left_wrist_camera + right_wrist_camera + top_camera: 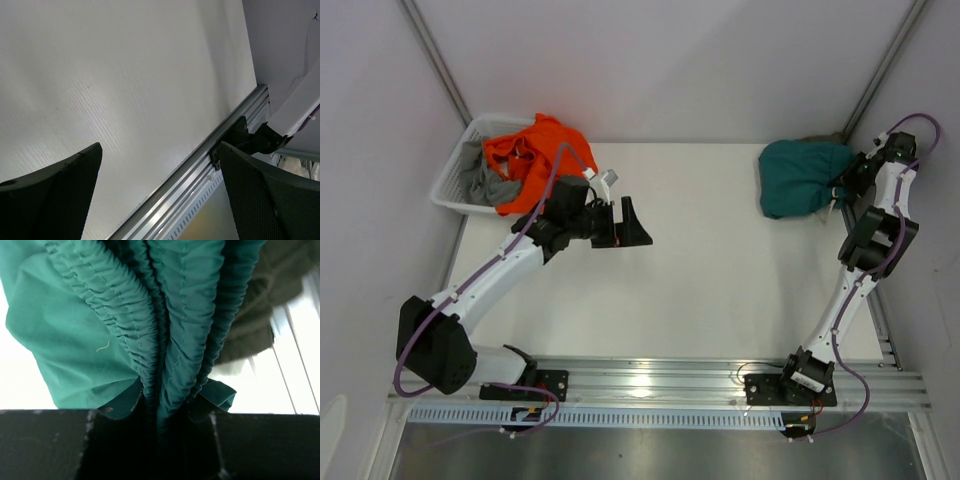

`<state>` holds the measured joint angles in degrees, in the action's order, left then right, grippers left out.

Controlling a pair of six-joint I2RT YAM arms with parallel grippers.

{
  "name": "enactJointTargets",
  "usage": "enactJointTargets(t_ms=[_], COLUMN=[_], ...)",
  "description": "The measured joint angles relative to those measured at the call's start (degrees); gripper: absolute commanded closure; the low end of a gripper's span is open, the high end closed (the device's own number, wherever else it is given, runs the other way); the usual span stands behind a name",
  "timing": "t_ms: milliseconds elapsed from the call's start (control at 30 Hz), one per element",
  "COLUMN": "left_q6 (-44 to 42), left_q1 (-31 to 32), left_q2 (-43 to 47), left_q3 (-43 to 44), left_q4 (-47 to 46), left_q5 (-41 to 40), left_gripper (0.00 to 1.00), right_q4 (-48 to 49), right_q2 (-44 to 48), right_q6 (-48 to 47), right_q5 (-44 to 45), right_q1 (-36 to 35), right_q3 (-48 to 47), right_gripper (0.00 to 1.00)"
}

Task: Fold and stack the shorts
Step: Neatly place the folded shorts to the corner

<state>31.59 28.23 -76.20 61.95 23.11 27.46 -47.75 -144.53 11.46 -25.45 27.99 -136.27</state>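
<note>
Pinching teal shorts (90, 325), right gripper (152, 445) tips buried, olive pair (272, 295) half-hidden

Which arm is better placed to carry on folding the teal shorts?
Right. The right gripper is shut on the gathered waistband of the teal shorts; the left gripper hangs open over bare table, far away.

L arm (495, 268) / R arm (840, 300): white links, blk joints | cables (918, 116): purple | L gripper (159, 150): blk, mesh-textured pads (60, 195)
</note>
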Motion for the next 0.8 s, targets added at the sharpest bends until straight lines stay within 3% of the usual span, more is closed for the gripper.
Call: enactJointTargets(t_ms=[167, 500, 800], left_q6=[-0.09, -0.15, -0.17], left_q1=[0.04, 0.04, 0.04], left_q2=[-0.35, -0.35, -0.35], left_q3=[0.00, 0.00, 0.00], left_q4=[0.15, 0.20, 0.24], left_q5=[0.04, 0.04, 0.04], left_gripper=[0.01, 0.01, 0.01], right_q4=[-4.81, -4.20, 0.11], right_q2=[-1.16, -1.16, 1.42], right_q6=[0.81, 1.88, 1.66], right_q5=[8.59, 21.00, 23.67], right_q1=[-1.46, -4.70, -6.27], right_q3=[-4.00, -4.00, -1.36], right_gripper=[1.00, 1.00, 1.00])
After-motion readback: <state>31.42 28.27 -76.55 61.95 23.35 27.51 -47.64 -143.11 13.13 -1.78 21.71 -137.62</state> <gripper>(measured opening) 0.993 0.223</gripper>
